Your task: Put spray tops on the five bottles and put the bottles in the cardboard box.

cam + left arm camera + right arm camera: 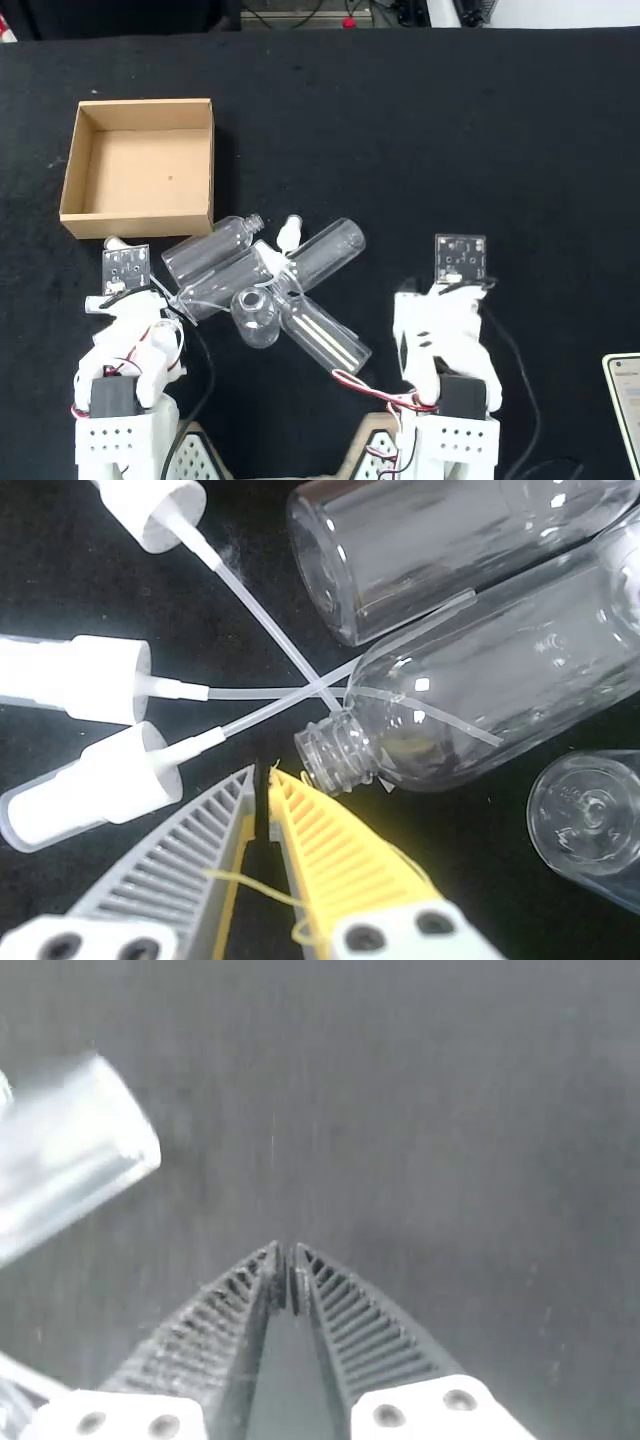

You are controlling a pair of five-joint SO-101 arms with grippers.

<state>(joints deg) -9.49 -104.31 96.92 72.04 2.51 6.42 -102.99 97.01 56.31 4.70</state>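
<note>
The open cardboard box stands at the back left. Several clear bottles lie crossed in a heap at the table's middle, and one short bottle stands upright among them. A white spray top rests on the heap. My left gripper is shut on nothing, its tips just short of a lying bottle's threaded neck. Three spray tops lie beside it with their tubes crossing. My right gripper is shut and empty over bare cloth, with a bottle's end off to one side.
Black cloth covers the whole table. A flat white device lies at the right edge. Both arm bases stand at the front edge, with free room right of the heap and behind it.
</note>
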